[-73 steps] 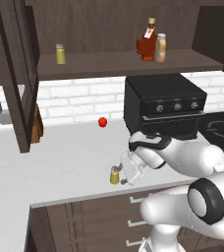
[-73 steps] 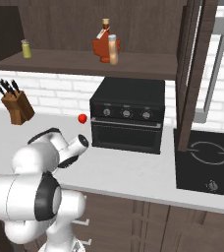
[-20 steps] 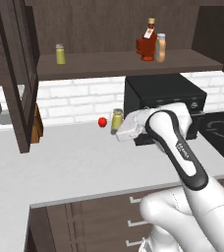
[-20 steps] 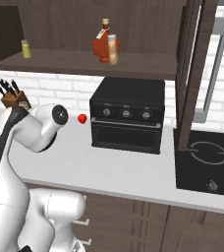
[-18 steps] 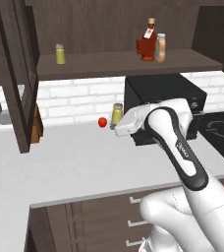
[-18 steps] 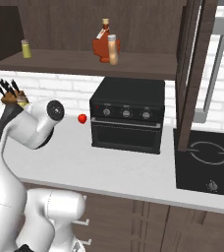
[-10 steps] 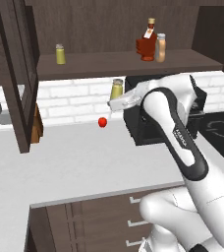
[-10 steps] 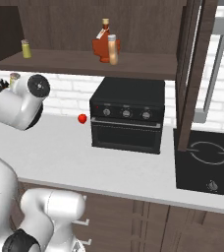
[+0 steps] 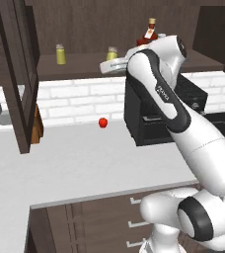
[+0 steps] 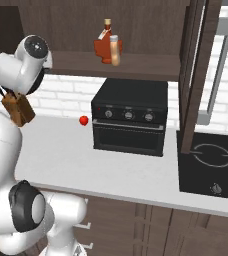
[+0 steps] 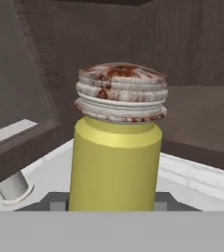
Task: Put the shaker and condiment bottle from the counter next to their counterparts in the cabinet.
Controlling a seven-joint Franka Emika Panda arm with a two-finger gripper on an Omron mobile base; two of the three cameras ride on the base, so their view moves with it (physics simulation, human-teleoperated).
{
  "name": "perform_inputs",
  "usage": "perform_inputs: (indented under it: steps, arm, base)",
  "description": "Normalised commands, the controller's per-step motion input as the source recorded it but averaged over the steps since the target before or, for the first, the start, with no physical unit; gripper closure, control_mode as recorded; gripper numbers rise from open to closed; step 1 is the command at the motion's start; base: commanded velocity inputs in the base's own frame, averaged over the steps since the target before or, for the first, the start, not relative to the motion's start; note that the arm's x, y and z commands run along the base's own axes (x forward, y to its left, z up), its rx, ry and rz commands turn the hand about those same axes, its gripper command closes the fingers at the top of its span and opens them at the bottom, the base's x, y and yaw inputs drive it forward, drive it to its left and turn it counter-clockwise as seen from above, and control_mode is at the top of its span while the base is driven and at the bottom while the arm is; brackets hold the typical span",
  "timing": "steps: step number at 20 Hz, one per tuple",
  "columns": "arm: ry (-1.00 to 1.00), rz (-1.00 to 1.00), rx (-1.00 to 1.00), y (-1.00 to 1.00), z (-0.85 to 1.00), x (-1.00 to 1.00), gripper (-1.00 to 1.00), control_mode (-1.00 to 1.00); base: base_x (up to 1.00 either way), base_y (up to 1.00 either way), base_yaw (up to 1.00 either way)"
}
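Fingers were clamped on the lower body of the shaker [image 11: 115, 162], so the gripper [image 9: 109, 65] was clearly holding it, right up at the front edge of the cabinet shelf [image 9: 80, 69], not set down yet. Its twin, the pale-capped shaker [image 9: 60, 54], stood on that same shelf well to the left of the carried one.

Handling-wise, my guess is it's light and rigid, smooth-sided so a bit slippery, and the ribbed rounded cap is no place to squeeze. Low on the yellow cylinder looks like the right hold, and it should keep the shaker upright for setting down.

Hand view gave the close-up: mottled brown-grey cap, yellow body, shelf board behind it. You couldn't see the twin from there though. Left base view showed how the held shaker sat relative to the twin, plus the red ball [image 9: 103, 122] down on the counter [image 9: 85, 163]. Right base view had the other end of the shelf, where the condiment bottle [image 10: 115, 50] was touching or just beside the maple-leaf bottle [image 10: 104, 47], above the black oven [image 10: 131, 117].
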Motion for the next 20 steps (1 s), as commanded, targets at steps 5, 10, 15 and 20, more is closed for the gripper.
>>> perform_inputs:
  steps: [5, 10, 15, 20]
  arm:
    - [0.02, -0.04, -0.02, 0.00, 0.00, 0.86, 1.00, -1.00]
    - [0.00, 0.00, -0.01, 0.14, 0.03, 0.33, 1.00, -1.00]
    - [-0.04, 0.00, -0.02, 0.24, 0.00, 0.36, 1.00, -1.00]
    - [-0.04, 0.00, 0.00, 0.25, 0.00, 0.36, 1.00, -1.00]
  base:
    - [0.00, 0.00, 0.00]
    - [0.00, 0.00, 0.00]
    - [0.00, 0.00, 0.00]
    - [0.00, 0.00, 0.00]
